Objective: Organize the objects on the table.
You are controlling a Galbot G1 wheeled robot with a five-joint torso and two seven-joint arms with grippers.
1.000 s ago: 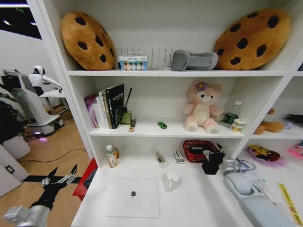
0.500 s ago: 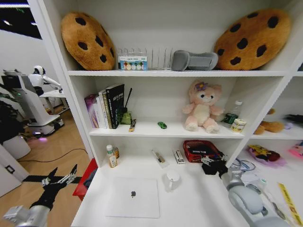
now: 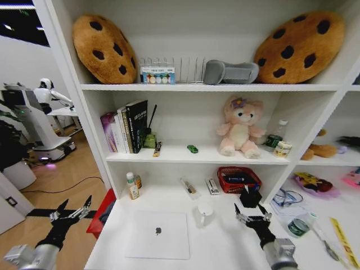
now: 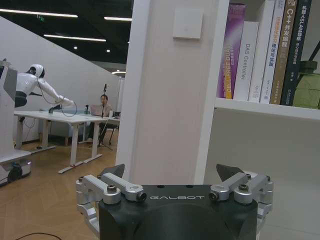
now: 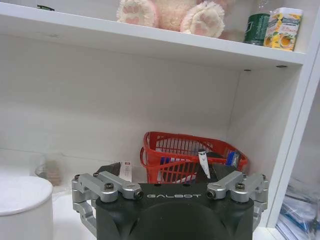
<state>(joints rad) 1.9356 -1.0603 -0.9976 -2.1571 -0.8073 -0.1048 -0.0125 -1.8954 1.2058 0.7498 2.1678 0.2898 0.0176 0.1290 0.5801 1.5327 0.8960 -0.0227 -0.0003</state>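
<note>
On the white table [image 3: 225, 250] a slim silver laptop [image 3: 157, 234] lies closed at the front left, and a white mug [image 3: 205, 213] stands to its right. My right gripper [image 3: 251, 214] hovers open over the table right of the mug, facing the red basket [image 3: 239, 180]. A small black object [image 3: 250, 198] sits between them. In the right wrist view the open gripper [image 5: 170, 177] faces that basket [image 5: 190, 152], with the mug [image 5: 22, 207] to one side. My left gripper [image 3: 72, 212] hangs open over the floor, left of the table. The green toy car [image 3: 193, 149] sits on the shelf above.
Small bottles [image 3: 132, 185], a wrapped item [image 3: 190, 187] and a little box [image 3: 212, 186] line the table's back. A green-lidded jar [image 3: 298, 226] and a yellow ruler [image 3: 340, 236] lie at the right. Books [image 3: 126, 126] and a pink plush [image 3: 240, 126] fill the shelf above.
My right arm has drawn back from the red basket toward me and now sits lower. The black object in front of the basket is now clear of my gripper. The left arm has not moved.
</note>
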